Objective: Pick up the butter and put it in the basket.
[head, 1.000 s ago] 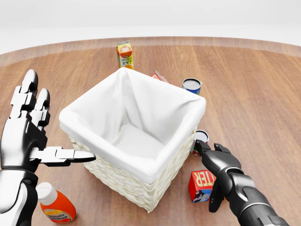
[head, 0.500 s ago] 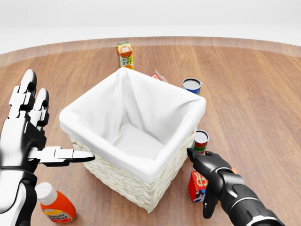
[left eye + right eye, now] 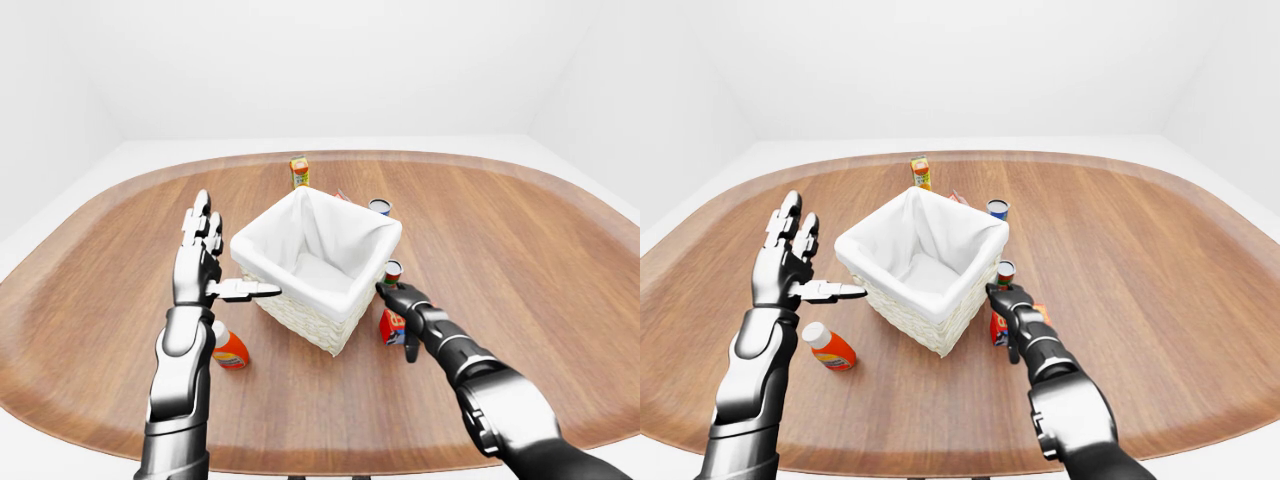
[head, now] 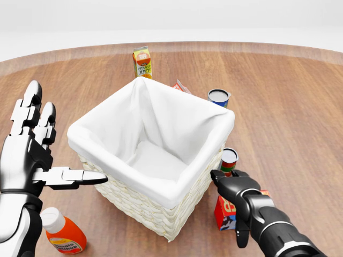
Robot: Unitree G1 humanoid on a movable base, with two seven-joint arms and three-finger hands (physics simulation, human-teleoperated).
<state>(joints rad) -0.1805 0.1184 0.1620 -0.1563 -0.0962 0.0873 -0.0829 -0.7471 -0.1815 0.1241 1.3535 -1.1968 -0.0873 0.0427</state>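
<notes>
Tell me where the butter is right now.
In the head view the butter stands low and right on the table, beside the basket, below the small can. The right hand partly covers it.

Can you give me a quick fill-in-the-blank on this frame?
1. The basket is lined with ____ cloth.
2. The right robot hand is over the red ____ box, fingers not closed on it.
3. The tomato ketchup bottle lies at the head view's bottom ____.
4. The orange juice carton stands ____ the basket in the head view.

Missing: white; butter; left; above
</notes>
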